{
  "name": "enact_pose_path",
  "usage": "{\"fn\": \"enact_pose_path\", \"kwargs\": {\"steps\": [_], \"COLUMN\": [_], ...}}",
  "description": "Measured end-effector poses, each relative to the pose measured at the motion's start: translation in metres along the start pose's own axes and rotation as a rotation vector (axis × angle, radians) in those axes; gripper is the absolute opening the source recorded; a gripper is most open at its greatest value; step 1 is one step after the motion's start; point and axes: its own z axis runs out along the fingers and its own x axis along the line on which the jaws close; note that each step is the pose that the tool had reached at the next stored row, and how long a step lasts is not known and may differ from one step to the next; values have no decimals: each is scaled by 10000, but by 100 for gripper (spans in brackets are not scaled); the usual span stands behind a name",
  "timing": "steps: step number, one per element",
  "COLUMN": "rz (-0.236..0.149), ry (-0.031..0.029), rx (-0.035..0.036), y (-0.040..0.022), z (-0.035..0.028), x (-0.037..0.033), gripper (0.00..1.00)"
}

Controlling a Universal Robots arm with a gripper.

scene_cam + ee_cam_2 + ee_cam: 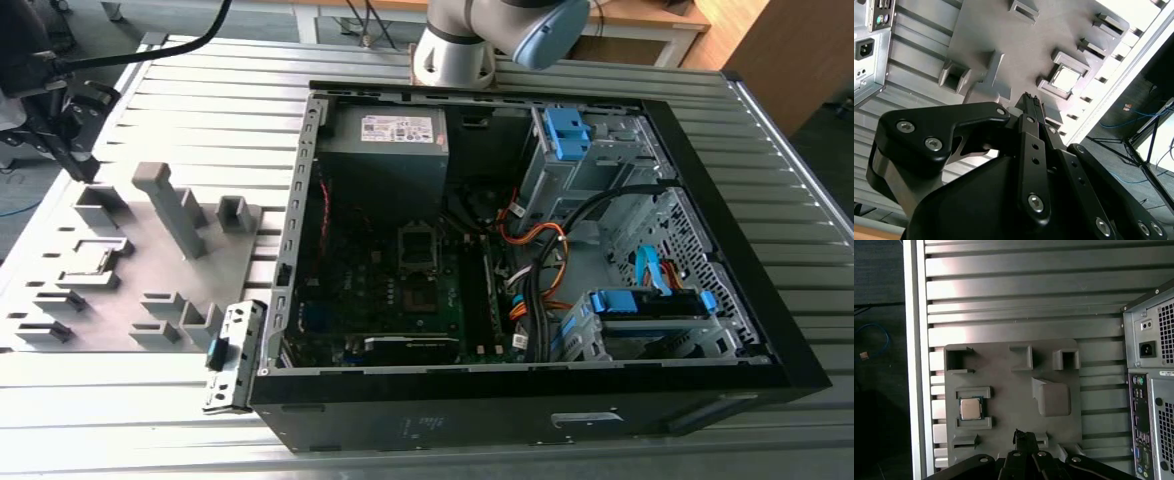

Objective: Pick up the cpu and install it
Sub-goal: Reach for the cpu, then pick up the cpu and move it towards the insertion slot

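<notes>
Looks like a robotics lab: slotted aluminium bench (200,100), robot arm base (454,55), open PC case (534,405), grey fixture plate (1004,390).

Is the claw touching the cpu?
Apart. In the first wrist view the claw hangs over bare fixture plate, a plain gap from the cpu.

No text can be read. In the upper middle of the exterior view, a white label (398,128) sits on the power supply (384,150), its print too small to make out. A pale sticker (585,420) on the computer case's outer wall (441,425), lower right, is equally illegible. In the first wrist view, a white strip (1166,373) below the power inlet (1147,349) and the cpu's (970,409) silvery face yield no characters.
</notes>
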Motion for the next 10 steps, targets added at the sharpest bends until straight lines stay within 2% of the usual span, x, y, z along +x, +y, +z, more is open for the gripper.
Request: {"fn": "enact_pose_path", "kwargs": {"steps": [5, 10], "rz": [1, 0], "ry": [0, 1], "rx": [-1, 0], "y": [-4, -5], "z": [25, 29], "x": [43, 50], "gripper": [11, 11]}}
